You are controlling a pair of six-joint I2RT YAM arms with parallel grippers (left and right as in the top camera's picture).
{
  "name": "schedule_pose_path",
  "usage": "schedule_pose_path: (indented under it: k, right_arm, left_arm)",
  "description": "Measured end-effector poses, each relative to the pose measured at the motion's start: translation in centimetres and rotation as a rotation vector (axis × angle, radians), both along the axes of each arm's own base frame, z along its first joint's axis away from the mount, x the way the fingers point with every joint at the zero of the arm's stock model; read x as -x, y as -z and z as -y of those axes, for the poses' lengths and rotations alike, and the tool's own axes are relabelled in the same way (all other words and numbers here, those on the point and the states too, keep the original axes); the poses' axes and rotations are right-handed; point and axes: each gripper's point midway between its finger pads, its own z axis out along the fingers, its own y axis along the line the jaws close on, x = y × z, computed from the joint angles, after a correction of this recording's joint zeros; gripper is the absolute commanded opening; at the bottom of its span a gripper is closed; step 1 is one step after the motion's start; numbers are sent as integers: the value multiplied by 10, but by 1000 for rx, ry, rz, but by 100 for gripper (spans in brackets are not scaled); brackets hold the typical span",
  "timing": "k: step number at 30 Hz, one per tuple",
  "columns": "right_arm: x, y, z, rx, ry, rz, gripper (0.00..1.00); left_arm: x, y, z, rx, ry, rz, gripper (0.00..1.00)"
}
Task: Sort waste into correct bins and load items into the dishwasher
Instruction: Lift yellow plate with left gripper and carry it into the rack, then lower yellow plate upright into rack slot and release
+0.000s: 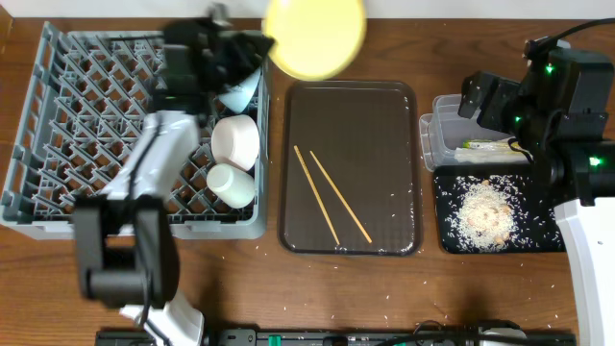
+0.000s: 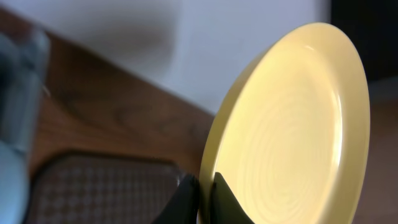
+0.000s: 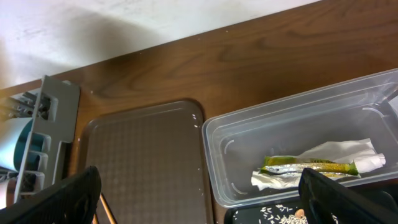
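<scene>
One narrow pinch carries the yellow plate [image 1: 314,37]: the left gripper [image 2: 205,193] is clamped on its rim, holding it roughly flat in the air above the serving tray's [image 1: 404,173] far left corner. I judge it could pivot or slip and strike the dish rack [image 1: 38,125]. The right gripper [image 3: 205,199], spread wide and empty, hangs right of the tray. Count: two chopsticks [image 1: 327,197] on the tray. Left of it, racked, are one blue bowl [image 1: 240,91], one white bowl [image 1: 235,139] and one cup [image 1: 231,183]. Right of it are one wrapper [image 3: 342,152] and one packet [image 3: 311,167] in the clear tub [image 3: 217,149], and one rice heap [image 1: 485,216] in the black tray [image 1: 538,240].
</scene>
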Motion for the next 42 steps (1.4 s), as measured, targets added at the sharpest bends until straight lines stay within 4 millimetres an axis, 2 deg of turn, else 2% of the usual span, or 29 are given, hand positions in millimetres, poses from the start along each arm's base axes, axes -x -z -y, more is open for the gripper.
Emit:
schedule_pose_path:
  k: [2, 4, 6, 9, 15, 21, 26, 32, 42]
  right_arm:
    - [0, 0, 0, 0, 0, 0, 99]
    - [0, 0, 0, 0, 0, 0, 99]
    - [0, 0, 0, 0, 0, 0, 99]
    - [0, 0, 0, 0, 0, 0, 99]
    - [0, 0, 0, 0, 0, 0, 99]
    - [0, 0, 0, 0, 0, 0, 99]
    - [0, 0, 0, 0, 0, 0, 99]
    - [0, 0, 0, 0, 0, 0, 99]
    - [0, 0, 0, 0, 0, 0, 99]
  left_arm:
    - [4, -19, -25, -2, -47, 19, 8]
    - [7, -25, -49, -8, -92, 9, 7]
    - [8, -25, -64, -16, -117, 2, 7]
    - [11, -14, -96, -48, -159, -30, 7]
    - [17, 7, -128, -140, -214, -71, 8]
    - [16, 28, -165, -331, -330, -88, 7]
    - [16, 33, -190, -487, -416, -83, 8]
    - [27, 46, -226, -686, -537, -156, 8]
    - [39, 50, -266, -927, -651, -210, 8]
